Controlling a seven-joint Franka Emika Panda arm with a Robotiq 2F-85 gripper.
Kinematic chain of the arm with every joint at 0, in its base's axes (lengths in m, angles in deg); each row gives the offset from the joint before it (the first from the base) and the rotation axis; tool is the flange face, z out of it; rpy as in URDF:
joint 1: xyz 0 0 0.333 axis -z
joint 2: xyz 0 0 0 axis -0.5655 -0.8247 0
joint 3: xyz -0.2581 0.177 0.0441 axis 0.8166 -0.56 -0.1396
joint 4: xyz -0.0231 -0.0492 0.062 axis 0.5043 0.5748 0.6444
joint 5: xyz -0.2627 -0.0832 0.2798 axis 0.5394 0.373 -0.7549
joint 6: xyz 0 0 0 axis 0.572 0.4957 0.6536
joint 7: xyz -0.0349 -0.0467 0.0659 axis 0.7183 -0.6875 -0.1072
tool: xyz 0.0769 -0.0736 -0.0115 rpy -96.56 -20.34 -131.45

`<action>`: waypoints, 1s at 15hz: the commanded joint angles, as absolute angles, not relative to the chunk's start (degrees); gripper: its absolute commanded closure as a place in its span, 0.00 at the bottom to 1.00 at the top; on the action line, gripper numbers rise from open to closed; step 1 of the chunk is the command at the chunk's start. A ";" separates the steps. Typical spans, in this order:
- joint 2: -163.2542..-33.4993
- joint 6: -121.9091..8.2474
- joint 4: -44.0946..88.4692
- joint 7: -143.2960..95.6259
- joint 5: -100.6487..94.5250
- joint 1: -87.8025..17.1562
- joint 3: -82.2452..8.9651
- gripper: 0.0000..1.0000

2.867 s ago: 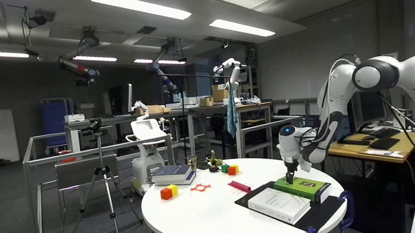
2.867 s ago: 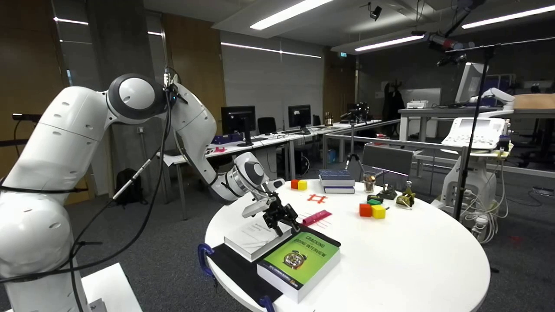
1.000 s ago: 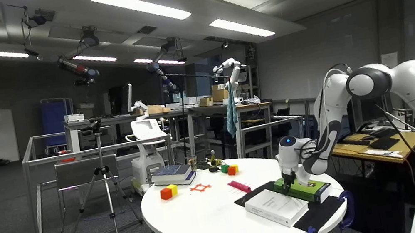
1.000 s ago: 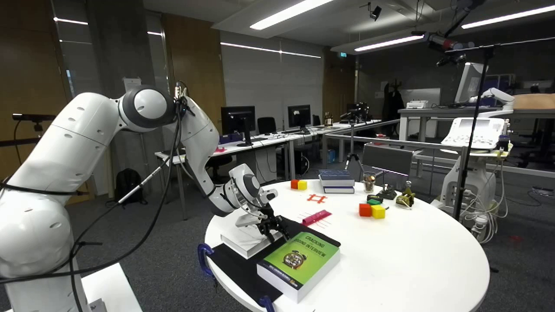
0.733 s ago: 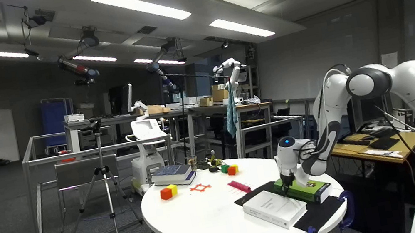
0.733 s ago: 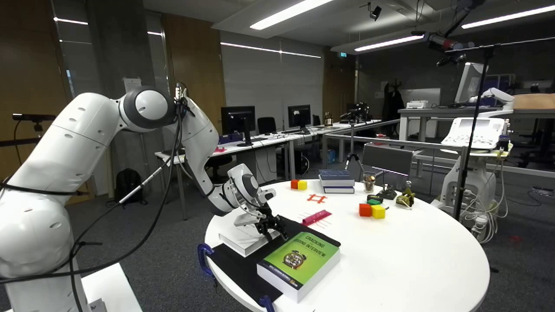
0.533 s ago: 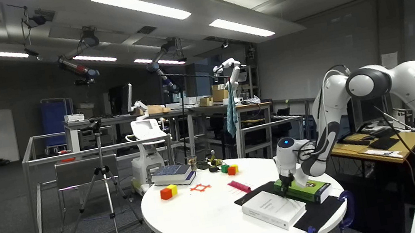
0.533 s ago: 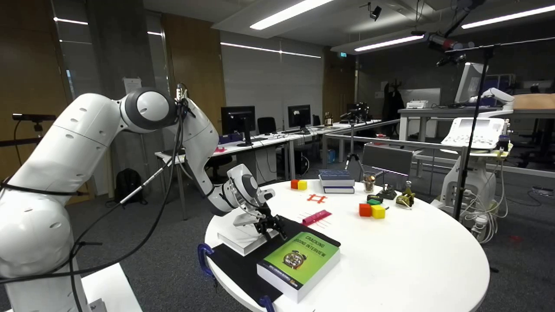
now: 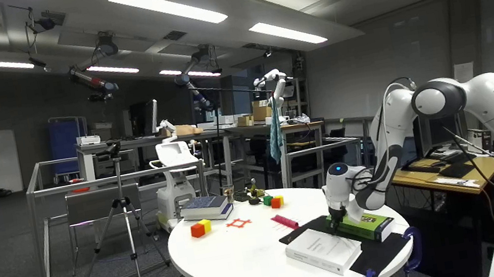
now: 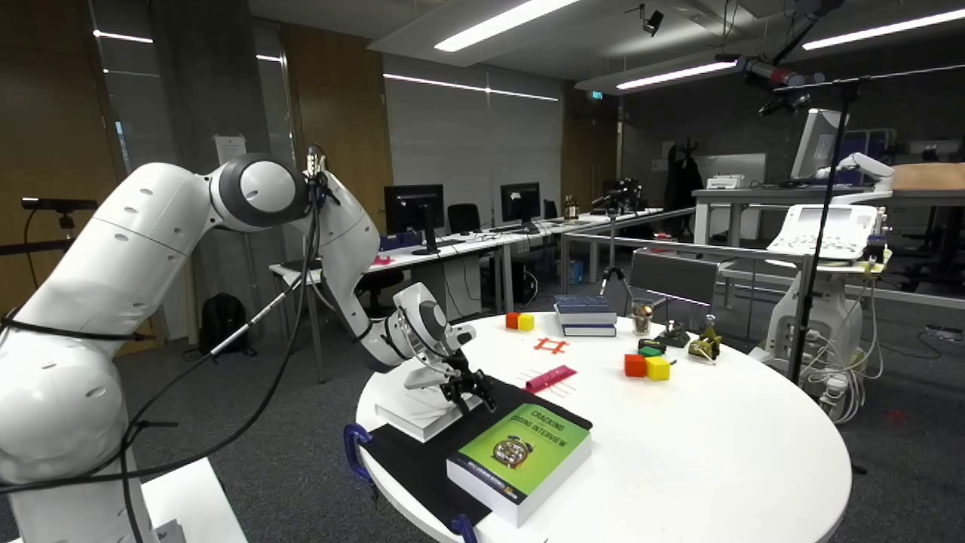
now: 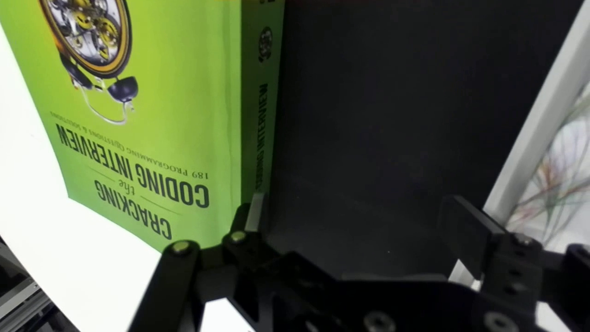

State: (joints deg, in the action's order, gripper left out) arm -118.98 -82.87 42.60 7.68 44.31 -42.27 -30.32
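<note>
End effector [image 11: 357, 210], spread and empty, sat between green book [image 10: 520, 455] and white book [image 9: 321, 248]; we judged gap-widening in hand, next move wanting gentle sideways pressure.

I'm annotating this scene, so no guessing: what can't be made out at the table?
White book: wrist view, cut off by right edge.
Green book: wrist view, one end cut off by top edge.
Whether the fingers touch either book: wrist view, hidden behind them.
Print on upper blue book: too small in an exterior view.
</note>
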 commanded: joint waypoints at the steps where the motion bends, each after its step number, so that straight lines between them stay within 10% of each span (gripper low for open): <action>1: -119.66 -82.61 40.61 5.01 42.46 -40.85 -32.49 0.00; 15: -121.28 -82.44 38.36 -4.72 28.93 -43.86 -33.02 0.00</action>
